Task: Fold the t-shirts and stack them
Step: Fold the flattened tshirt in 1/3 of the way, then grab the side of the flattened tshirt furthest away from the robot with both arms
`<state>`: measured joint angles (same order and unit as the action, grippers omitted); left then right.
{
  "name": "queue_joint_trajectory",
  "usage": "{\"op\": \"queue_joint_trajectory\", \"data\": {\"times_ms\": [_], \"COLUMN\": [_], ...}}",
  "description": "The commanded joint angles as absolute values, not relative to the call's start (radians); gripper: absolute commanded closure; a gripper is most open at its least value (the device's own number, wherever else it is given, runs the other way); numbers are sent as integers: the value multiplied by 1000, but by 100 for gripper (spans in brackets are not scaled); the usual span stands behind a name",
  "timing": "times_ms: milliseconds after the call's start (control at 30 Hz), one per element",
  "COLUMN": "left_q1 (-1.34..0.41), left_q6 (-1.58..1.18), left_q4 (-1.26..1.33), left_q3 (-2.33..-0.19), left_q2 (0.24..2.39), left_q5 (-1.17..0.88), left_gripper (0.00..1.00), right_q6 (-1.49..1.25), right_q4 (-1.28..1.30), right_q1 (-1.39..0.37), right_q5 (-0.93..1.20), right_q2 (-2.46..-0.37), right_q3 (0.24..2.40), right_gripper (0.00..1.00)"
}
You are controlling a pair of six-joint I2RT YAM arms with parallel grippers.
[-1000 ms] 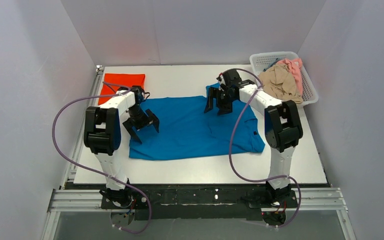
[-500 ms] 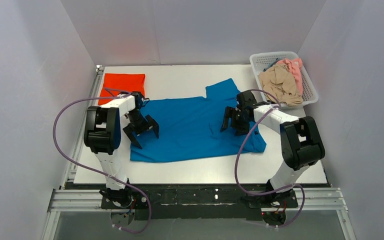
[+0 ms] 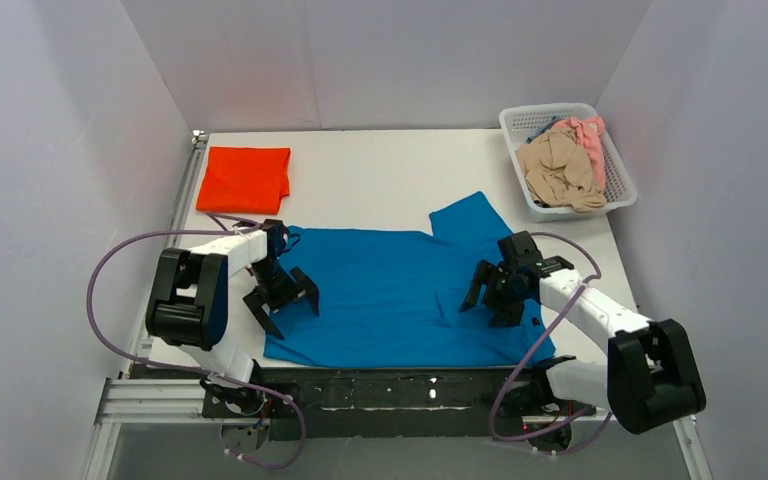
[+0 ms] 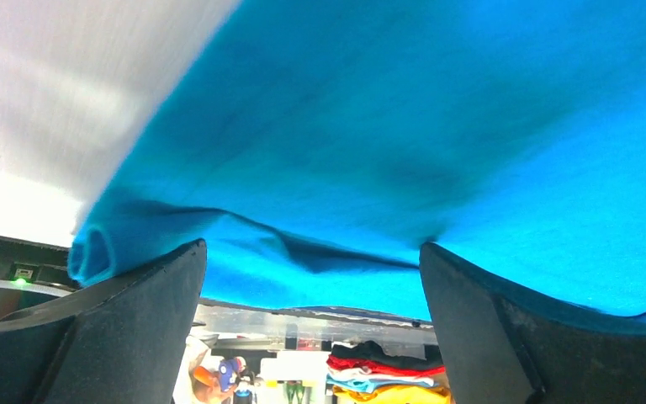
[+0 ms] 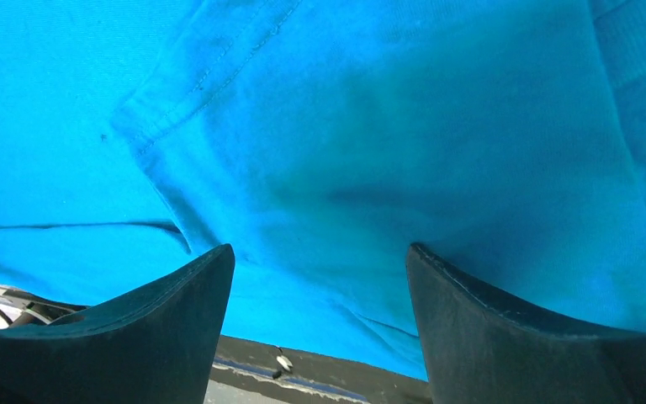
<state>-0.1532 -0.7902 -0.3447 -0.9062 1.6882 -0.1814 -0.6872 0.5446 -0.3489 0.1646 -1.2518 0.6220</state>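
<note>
The bright blue t-shirt (image 3: 380,295) lies spread flat at the table's near edge, with one sleeve pointing to the far right. My left gripper (image 3: 282,297) is open with its fingers down on the shirt's left part, and blue cloth (image 4: 404,126) fills its wrist view above the jaws (image 4: 311,286). My right gripper (image 3: 493,297) is open on the shirt's right part, near the collar seam (image 5: 185,93). The orange-red t-shirt (image 3: 244,179) lies folded at the far left. The beige t-shirt (image 3: 555,168) and the pink t-shirt (image 3: 585,135) lie crumpled in the basket.
The white mesh basket (image 3: 615,165) stands at the far right corner. The blue shirt's near hem reaches the black rail (image 3: 400,385) at the table's front edge. Grey walls enclose the table on three sides.
Both arms have drawn back toward the near edge, and the blue shirt has slid with them from mid-table to the front. Both grippers have stayed open.
</note>
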Motion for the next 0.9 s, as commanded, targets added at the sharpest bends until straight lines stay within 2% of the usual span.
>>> {"op": "queue_joint_trajectory", "data": {"times_ms": [0, 167, 400, 600, 833, 867], "left_q1": [-162, -163, -160, -131, -77, -71], "left_q6": [-847, -836, -782, -652, -495, -489], "left_q4": [-464, -495, -599, -640, -706, -720], "left_q3": [-807, -824, -1147, -1515, -1848, -1879], "left_q2": [1578, 1515, 1558, 1805, 2110, 2139], "left_q5": [-168, -138, -18, 97, 33, 26], "left_gripper": [0, 0, 0, 1, 0, 5], "right_q6": [-775, -710, -596, -573, -560, -552], "right_q4": [659, 627, 629, 585, 586, 587], "right_q1": [-350, -350, -347, -341, -329, -327], "right_q5": [105, 56, -75, -107, -124, -123], "right_q2": [-1139, -1097, -1120, -1164, -1136, -1128], "right_q3": [553, 606, 881, 994, 973, 964], "right_gripper": [16, 15, 9, 7, 7, 7]}}
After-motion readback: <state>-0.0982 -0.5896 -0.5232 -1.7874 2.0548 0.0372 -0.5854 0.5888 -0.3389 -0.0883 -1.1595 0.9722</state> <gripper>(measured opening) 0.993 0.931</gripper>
